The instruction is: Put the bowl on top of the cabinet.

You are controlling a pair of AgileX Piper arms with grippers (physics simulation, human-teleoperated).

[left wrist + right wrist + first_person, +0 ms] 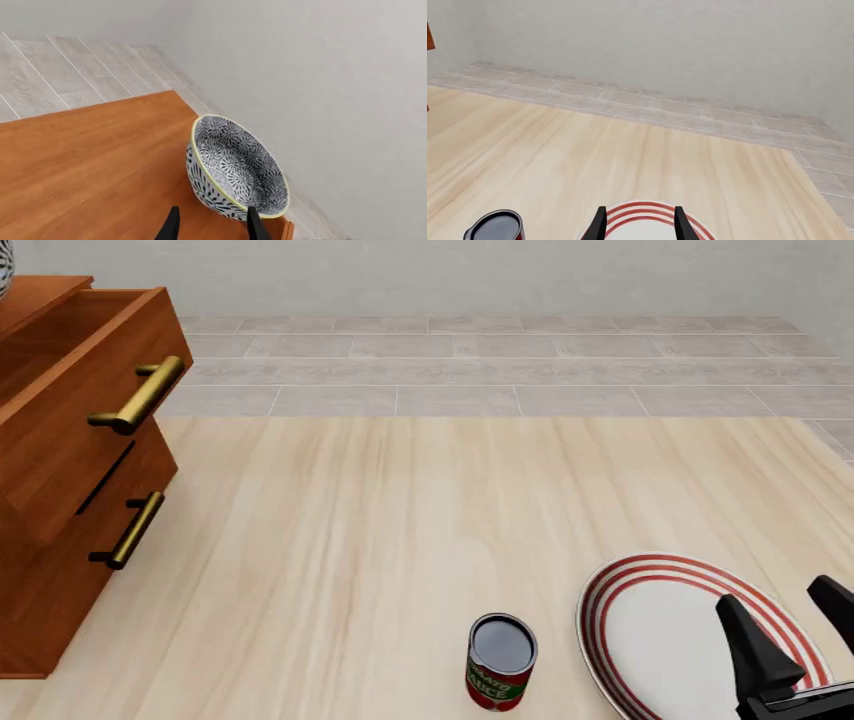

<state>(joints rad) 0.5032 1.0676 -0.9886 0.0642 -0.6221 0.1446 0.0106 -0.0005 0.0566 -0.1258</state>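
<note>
On the left, the cabinet [74, 455] stands at the tabletop's [400, 540] edge, its upper drawer [94, 370] pulled out. The bowl [235, 167] sits on the cabinet top near a corner, nothing visible inside it. The left hand [212, 223] hangs just beside the bowl's rim, released. An opened can [502, 661] stands between cabinet and plate [667, 635]. The right hand [794, 635] hovers spread over the bare plate.

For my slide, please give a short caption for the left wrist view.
Patterned bowl resting on the cabinet top near its edge, left end effector open just behind it.
</note>
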